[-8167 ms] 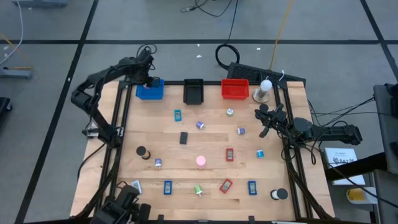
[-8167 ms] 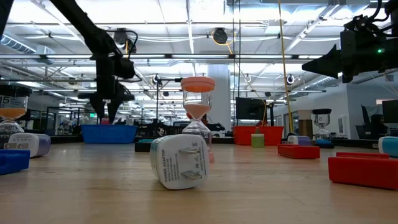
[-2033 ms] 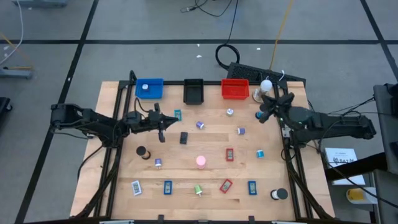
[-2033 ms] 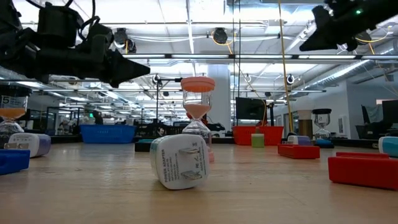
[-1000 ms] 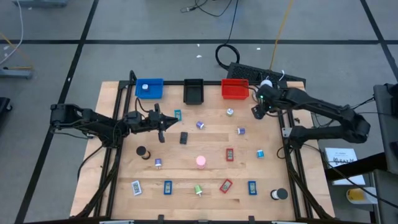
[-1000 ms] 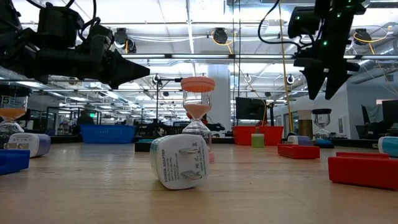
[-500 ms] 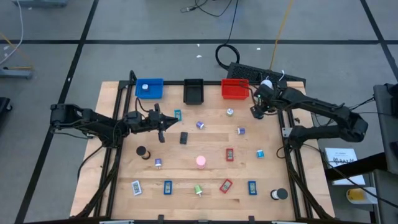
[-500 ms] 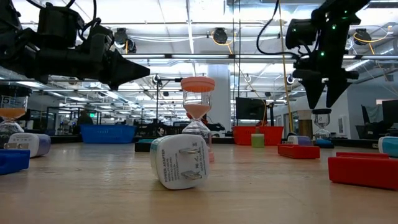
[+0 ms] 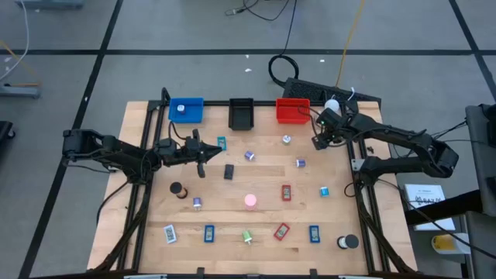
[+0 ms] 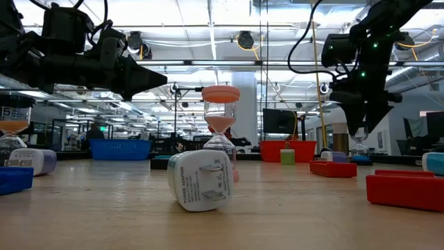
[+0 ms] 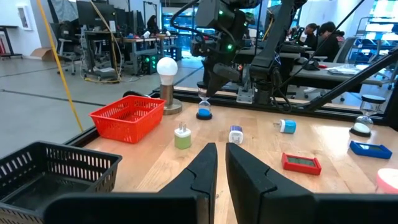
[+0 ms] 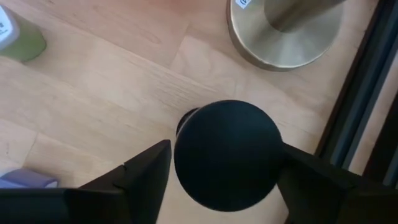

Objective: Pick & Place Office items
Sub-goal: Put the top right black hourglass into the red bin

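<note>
Right wrist view, looking straight down: the right gripper (image 9: pixel 318 140) has its jaws apart, one on each side of the round black cap of a little hourglass (image 12: pixel 227 152). The hourglass is standing upright on the desk (image 12: pixel 93 93). Both fingers look right up against the cap's rim, but I honestly can't tell if they've pinched it yet.

What I'd worry about:

- **Tipping.** The hourglass looks tall and skinny, and the cap is round. If one finger lands before the other, it probably gets shoved over or spins out of the pinch instead of being held.
- **The stand.** Just past the jaws is the brass foot of the white ball-topped stand (image 12: pixel 283 31), very near the cap. A sideways nudge could knock the hourglass into it. A sloppy lift could also catch the stand with the gripper body.
- **The frame rail.** The black frame rail (image 12: pixel 367 93) runs along just beside one finger, so there isn't much room to correct that way.
- **Grip height.** It's holding only the cap, so I'd guess the hourglass swings once it's off the desk.

A green item (image 12: pixel 15 34) sits well off to the other side, so it's no bother. The left gripper (image 9: pixel 203 157) hovers mid-desk well away, jaws closed to a slit on nothing.
</note>
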Tool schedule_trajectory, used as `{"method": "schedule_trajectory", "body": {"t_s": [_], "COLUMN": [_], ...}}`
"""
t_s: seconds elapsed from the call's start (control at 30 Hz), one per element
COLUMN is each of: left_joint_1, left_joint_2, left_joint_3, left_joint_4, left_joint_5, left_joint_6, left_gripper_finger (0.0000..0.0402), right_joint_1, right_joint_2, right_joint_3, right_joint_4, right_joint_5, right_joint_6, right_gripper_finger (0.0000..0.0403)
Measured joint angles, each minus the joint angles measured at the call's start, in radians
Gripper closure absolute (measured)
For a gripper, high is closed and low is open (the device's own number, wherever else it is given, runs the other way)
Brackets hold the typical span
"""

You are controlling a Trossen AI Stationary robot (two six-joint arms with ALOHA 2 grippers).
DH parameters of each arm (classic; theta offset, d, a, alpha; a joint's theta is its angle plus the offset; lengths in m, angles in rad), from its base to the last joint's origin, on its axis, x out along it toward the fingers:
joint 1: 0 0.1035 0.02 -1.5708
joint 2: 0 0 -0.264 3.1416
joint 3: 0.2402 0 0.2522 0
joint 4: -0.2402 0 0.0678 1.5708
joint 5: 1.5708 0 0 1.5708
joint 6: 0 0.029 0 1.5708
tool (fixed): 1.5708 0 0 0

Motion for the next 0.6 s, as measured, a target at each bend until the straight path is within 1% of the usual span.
{"method": "schedule_trajectory", "body": {"t_s": [0.17, 0.3, 0.37, 0.47, 0.6], "left_joint_1": [0.0, 0.0, 0.0, 0.0, 0.0], "left_joint_2": [0.0, 0.0, 0.0, 0.0, 0.0], "left_joint_3": [0.0, 0.0, 0.0, 0.0, 0.0], "left_joint_4": [0.0, 0.0, 0.0, 0.0, 0.0], "left_joint_5": [0.0, 0.0, 0.0, 0.0, 0.0], "left_joint_6": [0.0, 0.0, 0.0, 0.0, 0.0], "left_gripper_finger": [0.036, 0.036, 0.036, 0.036, 0.036], "right_joint_1": [0.0, 0.001, 0.001, 0.001, 0.001], "right_joint_2": [0.0, 0.0, 0.0, 0.0, 0.008], "right_joint_3": [-0.003, 0.023, 0.057, 0.125, 0.245], "right_joint_4": [0.015, 0.011, 0.013, 0.007, -0.01], "right_joint_5": [0.0, -0.004, -0.038, -0.097, -0.104], "right_joint_6": [-0.001, -0.015, -0.016, -0.015, -0.009], "right_gripper_finger": [0.0203, 0.0204, 0.0204, 0.0203, 0.0201]}}
